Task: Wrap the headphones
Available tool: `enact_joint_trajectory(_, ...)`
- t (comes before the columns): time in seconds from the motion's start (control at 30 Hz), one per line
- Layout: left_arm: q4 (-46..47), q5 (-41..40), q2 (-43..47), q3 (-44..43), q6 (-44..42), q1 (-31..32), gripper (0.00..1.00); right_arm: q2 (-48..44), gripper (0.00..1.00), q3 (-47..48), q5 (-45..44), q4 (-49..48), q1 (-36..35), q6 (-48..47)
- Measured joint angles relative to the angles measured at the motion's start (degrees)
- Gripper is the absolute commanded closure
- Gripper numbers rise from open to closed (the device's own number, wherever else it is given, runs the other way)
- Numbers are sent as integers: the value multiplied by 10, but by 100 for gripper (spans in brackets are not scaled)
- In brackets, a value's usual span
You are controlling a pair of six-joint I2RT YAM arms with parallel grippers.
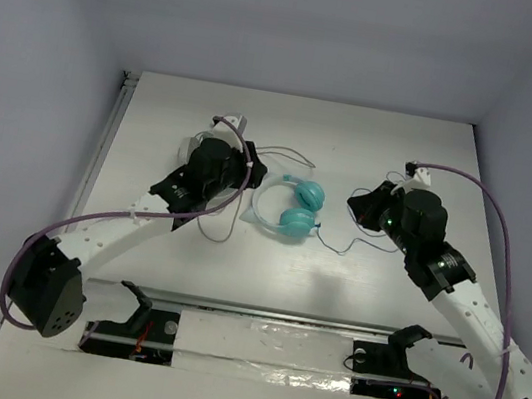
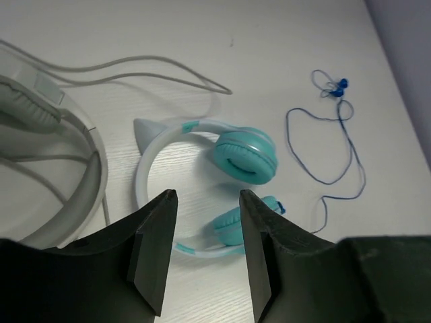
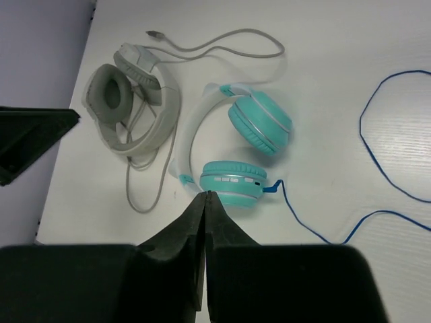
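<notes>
I count two headsets on the white bench. The small teal over-ear headphones with a thin white headband lie flat mid-bench, both cups showing. One grey padded headset lies just left of them. Their single thin blue cord trails loose to the right. My left end effector hangs at their left, fingers parted and empty. The right end effector is pinched closed on nothing.

Robot lab, white table, bare enclosing walls
</notes>
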State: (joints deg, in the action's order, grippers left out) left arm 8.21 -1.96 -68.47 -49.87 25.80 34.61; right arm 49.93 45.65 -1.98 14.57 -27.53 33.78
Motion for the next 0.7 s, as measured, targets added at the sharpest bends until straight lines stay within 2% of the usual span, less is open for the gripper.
enact_joint_trajectory(0.07,-5,-20,-22,-2,-4,3,62,-2,100,-2,-1,-1,0,1)
enact_joint_trajectory(0.13,-9,-33,-46,-4,-7,6,70,-6,100,-3,-2,-2,-2,1)
enact_joint_trajectory(0.17,-10,-39,-56,-4,-8,6,83,-9,100,-4,-1,-4,-3,1)
enact_joint_trajectory(0.23,-15,-49,-71,-5,-8,7,99,-15,100,-5,0,-5,-4,0)
enact_joint_trajectory(0.67,-21,-123,-167,-40,-28,10,100,-41,100,-26,9,-25,-7,1)
enact_joint_trajectory(0.7,-23,-126,-176,-46,-30,10,97,-41,100,-26,9,-25,-7,1)
